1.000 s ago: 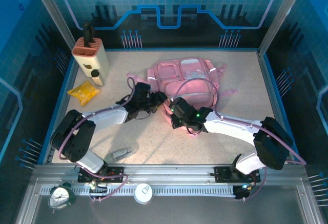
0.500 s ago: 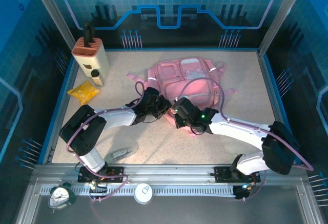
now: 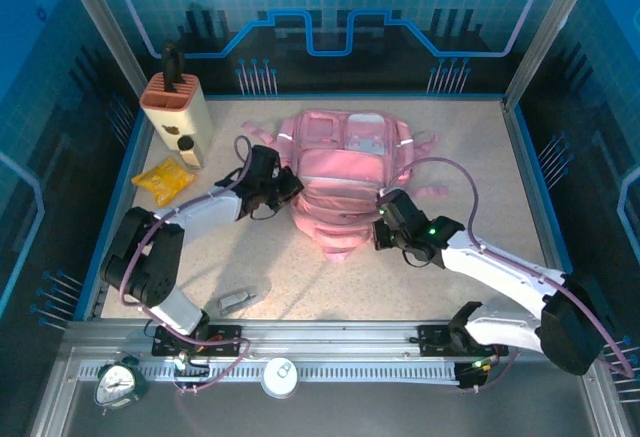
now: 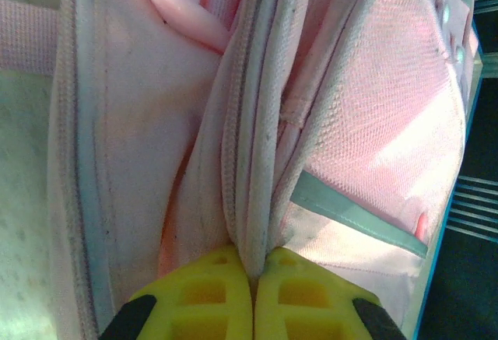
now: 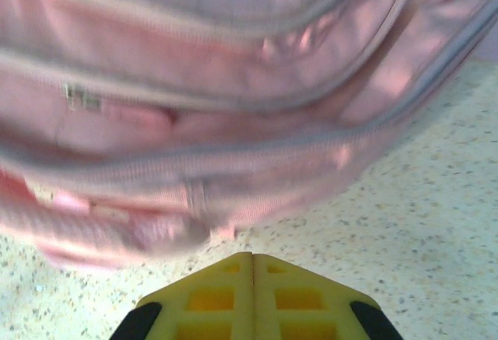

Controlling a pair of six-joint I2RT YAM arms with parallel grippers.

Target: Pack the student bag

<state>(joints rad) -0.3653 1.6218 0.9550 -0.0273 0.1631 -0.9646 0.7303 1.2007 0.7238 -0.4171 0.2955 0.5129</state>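
Pinching a zip-edged fold of the pink backpack (image 3: 345, 157) with left gripper (image 4: 253, 266), fingers clamped tight on the fabric at its left side. Lies flat on speckled table (image 3: 480, 157), centre toward the back. Shows right gripper (image 5: 251, 258) closed on nothing, just beside the bag's near right corner.

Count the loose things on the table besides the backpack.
4: a cream holder with a black handle, far left; a yellow packet beside it; a small black-topped bottle between them; a small grey piece near the front edge. The pink fabric backpack may hide more.
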